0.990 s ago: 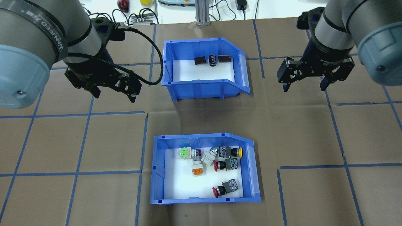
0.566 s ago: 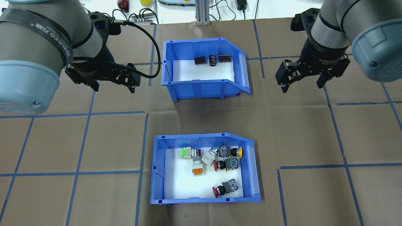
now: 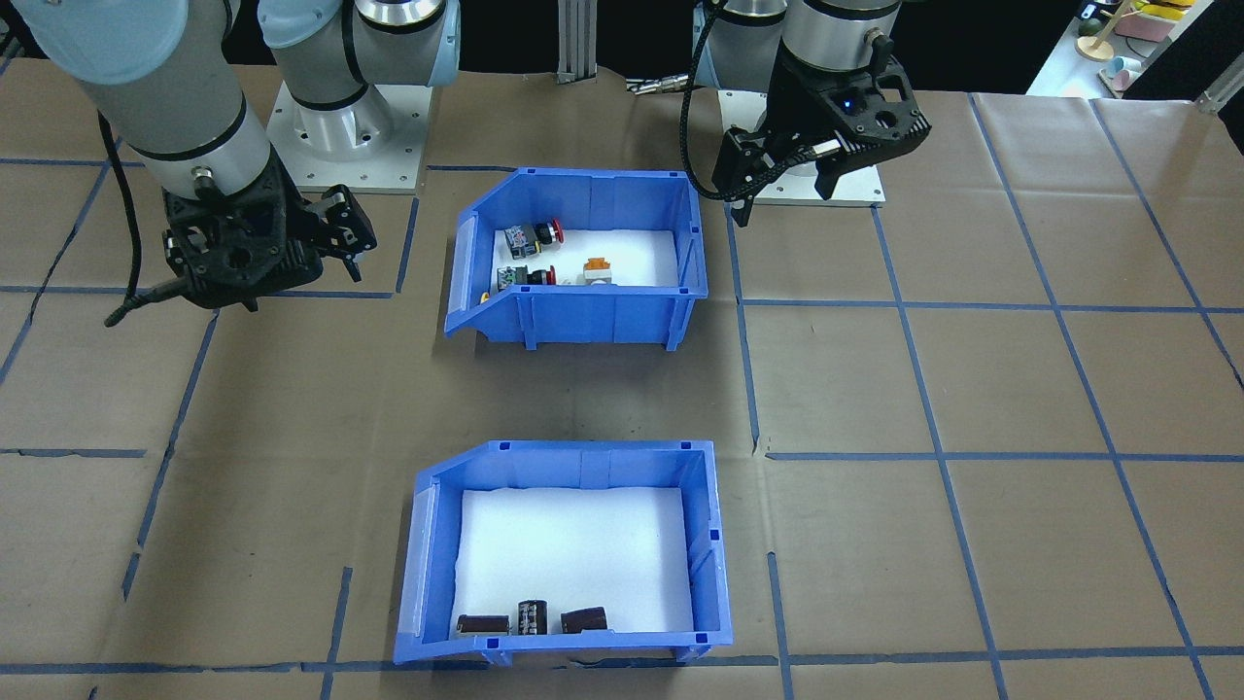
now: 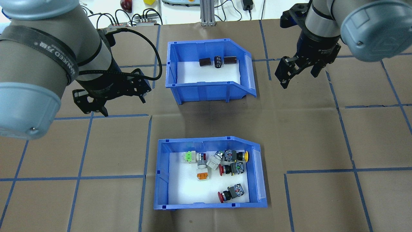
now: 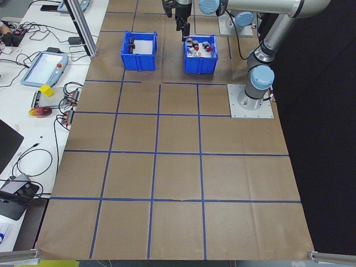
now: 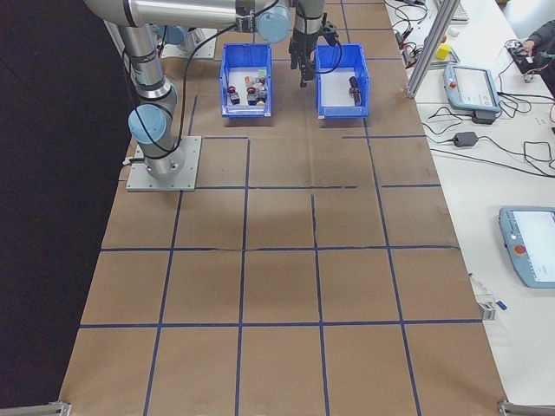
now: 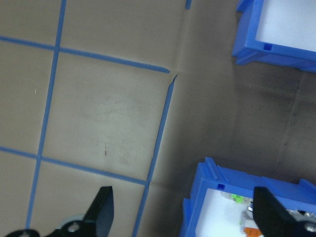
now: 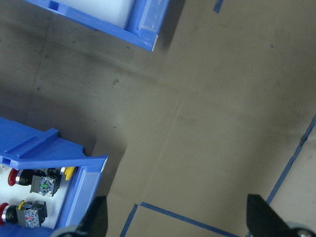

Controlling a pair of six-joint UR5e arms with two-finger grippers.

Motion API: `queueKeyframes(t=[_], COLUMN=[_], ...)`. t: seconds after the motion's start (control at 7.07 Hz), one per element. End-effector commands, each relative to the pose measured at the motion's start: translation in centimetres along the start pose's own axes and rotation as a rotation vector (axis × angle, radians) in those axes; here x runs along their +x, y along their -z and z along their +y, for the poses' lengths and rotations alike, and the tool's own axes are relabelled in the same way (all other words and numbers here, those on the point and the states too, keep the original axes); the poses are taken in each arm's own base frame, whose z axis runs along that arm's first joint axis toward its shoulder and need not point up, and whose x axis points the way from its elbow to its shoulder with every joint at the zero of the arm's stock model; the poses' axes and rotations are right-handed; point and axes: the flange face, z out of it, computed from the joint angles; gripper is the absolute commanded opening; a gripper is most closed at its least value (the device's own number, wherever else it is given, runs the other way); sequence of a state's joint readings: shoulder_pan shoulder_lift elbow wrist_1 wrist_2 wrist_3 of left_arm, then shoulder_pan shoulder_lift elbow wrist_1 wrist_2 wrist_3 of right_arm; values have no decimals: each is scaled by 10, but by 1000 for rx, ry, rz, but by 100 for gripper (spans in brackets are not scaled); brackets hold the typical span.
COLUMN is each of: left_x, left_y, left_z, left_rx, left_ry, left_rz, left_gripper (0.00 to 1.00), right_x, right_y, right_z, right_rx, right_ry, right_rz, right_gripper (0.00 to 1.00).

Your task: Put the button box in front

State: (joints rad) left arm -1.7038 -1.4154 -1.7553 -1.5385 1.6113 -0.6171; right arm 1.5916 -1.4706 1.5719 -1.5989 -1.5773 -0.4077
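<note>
Both claws, the left gripper [image 4: 109,103] and the right gripper [image 4: 297,72], hung wide open and empty. Below and between them sat the button box [image 4: 209,174], nearer the robot than the capacitor bin [image 4: 209,69]; the right gripper should go to the capacitor bin next.

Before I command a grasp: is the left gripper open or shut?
Open. The left gripper shows both fingers spread wide in its wrist view, table and a corner of the button box between them.

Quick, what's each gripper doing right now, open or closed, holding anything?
Left gripper: open, holding nothing.
Right gripper: open, holding nothing.
</note>
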Motion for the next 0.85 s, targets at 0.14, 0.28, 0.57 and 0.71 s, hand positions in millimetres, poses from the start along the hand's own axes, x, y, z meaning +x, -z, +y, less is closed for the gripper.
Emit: queueKeyframes(t=[0.14,0.28,0.57,0.71], left_x=[-19,-19,2,3], left_y=[-31,-53,-95,-114], left_z=[93,131,192,215], left_rx=[-165,-173,-138,-134], left_ry=[654,770,946,949], left_rz=[-40,-81,-45,-33], left_gripper=[99,99,99,99], right_x=[-51,-85,-160,-184], right_y=[-24,-36,-57,-66], right_z=[-89,-124,-177,-201], right_rx=[30,32,41,40], right_ry=[437,607,812,865], right_rz=[41,47,65,88], right_gripper=[100,100,100,100])
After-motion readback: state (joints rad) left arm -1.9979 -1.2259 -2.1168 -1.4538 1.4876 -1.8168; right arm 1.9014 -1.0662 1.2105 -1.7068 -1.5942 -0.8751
